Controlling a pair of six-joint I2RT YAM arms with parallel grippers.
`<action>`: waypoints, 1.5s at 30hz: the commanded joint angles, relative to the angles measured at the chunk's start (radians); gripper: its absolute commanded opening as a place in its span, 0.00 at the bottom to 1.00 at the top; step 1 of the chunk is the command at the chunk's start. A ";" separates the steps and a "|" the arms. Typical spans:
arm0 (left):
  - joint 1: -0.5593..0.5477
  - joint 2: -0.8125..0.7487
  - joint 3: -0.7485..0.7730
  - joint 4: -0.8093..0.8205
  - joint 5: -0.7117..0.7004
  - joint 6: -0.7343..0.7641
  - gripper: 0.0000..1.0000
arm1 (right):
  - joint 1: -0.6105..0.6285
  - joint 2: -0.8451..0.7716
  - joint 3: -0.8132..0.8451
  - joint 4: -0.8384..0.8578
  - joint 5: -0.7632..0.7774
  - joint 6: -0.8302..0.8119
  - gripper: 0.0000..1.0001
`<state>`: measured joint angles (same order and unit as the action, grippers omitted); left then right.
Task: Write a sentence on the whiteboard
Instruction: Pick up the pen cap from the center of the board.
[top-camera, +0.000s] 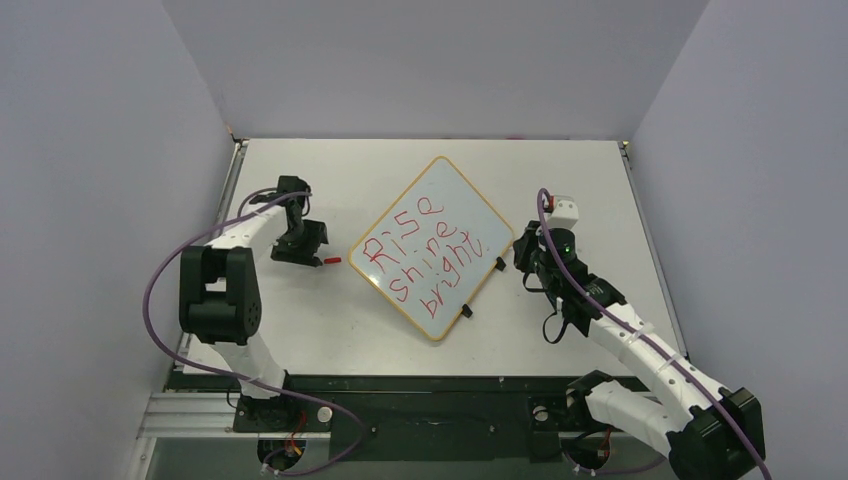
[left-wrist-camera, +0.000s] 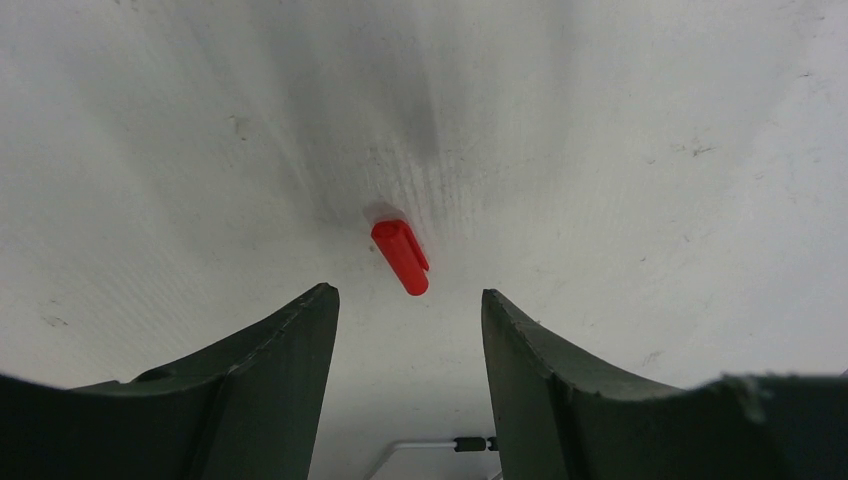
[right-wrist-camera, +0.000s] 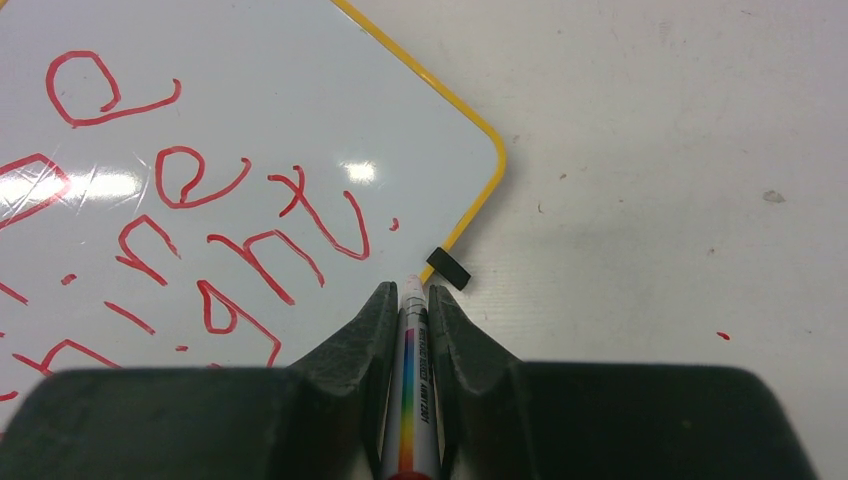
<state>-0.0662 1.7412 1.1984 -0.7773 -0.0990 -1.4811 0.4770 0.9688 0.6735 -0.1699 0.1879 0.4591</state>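
Whiteboard (top-camera: 430, 245) diagonal | right pincer (right-wrist-camera: 410, 290) clamps marker (right-wrist-camera: 408, 390) beside edge clip (right-wrist-camera: 447, 268) | left pincer (left-wrist-camera: 410, 292) agape

Red cap (left-wrist-camera: 400, 256): small plastic tube with one closed, rounded end, lying on its side, alone on the left half of the tabletop.
Tabletop (top-camera: 330, 330): white, matte, lightly scuffed and speckled with grey marks.
Red speck (right-wrist-camera: 722, 335): tiny dot on the right side of the tabletop.
Dark fleck (right-wrist-camera: 773, 197): small greyish smudge, farther back than the speck.
Walls (top-camera: 420, 60): plain pale lavender-grey, enclosing the tabletop on three sides.
Black strip (top-camera: 440, 385): runs along the near edge.
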 joint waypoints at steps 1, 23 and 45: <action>-0.025 0.047 0.075 -0.056 0.004 -0.047 0.51 | -0.008 -0.027 -0.002 0.027 0.028 -0.008 0.00; -0.031 0.158 0.066 -0.031 -0.012 -0.092 0.34 | -0.015 -0.046 -0.014 0.024 0.028 -0.010 0.00; -0.027 0.192 -0.002 0.146 0.022 -0.030 0.00 | -0.020 -0.024 -0.006 0.021 0.032 -0.014 0.00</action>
<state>-0.0944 1.9099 1.2644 -0.7990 -0.0738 -1.5150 0.4648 0.9443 0.6590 -0.1703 0.1955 0.4572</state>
